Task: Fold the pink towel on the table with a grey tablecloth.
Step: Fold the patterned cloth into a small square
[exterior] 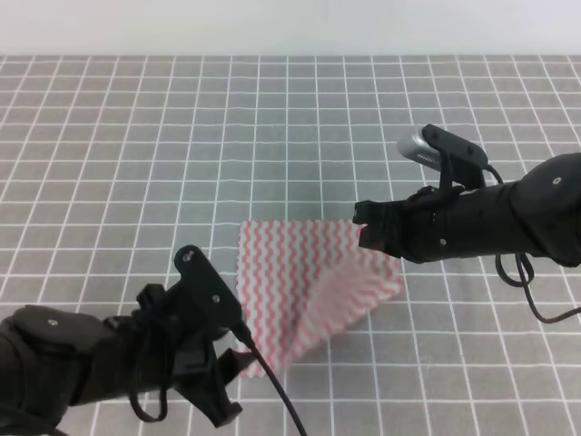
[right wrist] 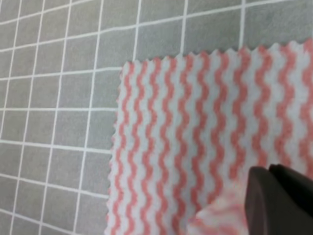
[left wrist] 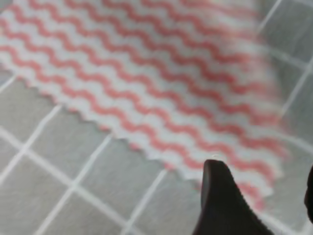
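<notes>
Surface: grey tablecloth [exterior: 136, 136] ruled with thin white grid lines covers the table and fills nearly the whole overhead view — a pale strip of wall runs along the far edge.

Towel position: the pink towel [exterior: 300, 272] lies a little toward the near side of the cloth's centre, between the two arms.

Towel state: it is not flat. The corner under the right arm looks lifted and doubled back over the rest, so the cloth reads as a rough wedge, not a square.

Left gripper: the left gripper [exterior: 238, 359] sits at the towel's near corner. The left wrist view shows one dark fingertip [left wrist: 220, 196] over that corner and a sliver of the other at the frame edge, so the jaws look parted, not gripping.

Right gripper: the right gripper [exterior: 361, 227] hangs over the towel's far right corner. The right wrist view shows a dark finger [right wrist: 279, 200] against a bunched bit of cloth, but I cannot tell whether the jaws are pinching it.

Handling: judging by the way it drapes, the towel is thin, light and limp — no stiffness, likely to sag and slide on the tablecloth. Best taken at a corner or just inside the scalloped edge [right wrist: 116, 147], pinching only the layers meant to move.

Orientation: no clear long axis on a square cloth; as it lies, the longest line runs from the near-left corner up to the raised right corner, and the zigzag stripes run far to near across the flat part.
</notes>
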Available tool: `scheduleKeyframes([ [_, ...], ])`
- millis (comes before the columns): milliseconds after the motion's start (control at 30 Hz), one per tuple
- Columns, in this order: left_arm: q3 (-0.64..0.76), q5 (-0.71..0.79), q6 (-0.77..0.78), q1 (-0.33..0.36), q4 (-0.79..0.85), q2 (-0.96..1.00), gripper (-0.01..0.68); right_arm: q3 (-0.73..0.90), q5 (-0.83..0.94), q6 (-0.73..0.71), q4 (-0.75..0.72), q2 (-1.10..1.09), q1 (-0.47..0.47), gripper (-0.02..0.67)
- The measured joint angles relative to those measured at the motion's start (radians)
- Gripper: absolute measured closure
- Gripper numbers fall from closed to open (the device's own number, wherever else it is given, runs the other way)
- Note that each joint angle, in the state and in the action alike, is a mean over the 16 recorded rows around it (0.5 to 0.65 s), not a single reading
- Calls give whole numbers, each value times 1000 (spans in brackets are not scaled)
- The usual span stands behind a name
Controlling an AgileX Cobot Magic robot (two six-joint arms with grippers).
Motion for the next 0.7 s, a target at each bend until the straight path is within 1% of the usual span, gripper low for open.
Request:
scheduleKeyframes([
  [267,-1,-35,18,0,-29,13,336,-3,23,-14,-5,-1,-2,664],
  [467,-2,-35,20,0,-72,-2,339,-3,69,-27,-40,-3,-3,664],
  [567,-2,-47,21,0,-102,-20,352,-3,91,-31,-60,-3,-4,664],
  [700,-2,-77,17,0,-144,-59,385,-3,121,-38,-88,-3,-7,656],
])
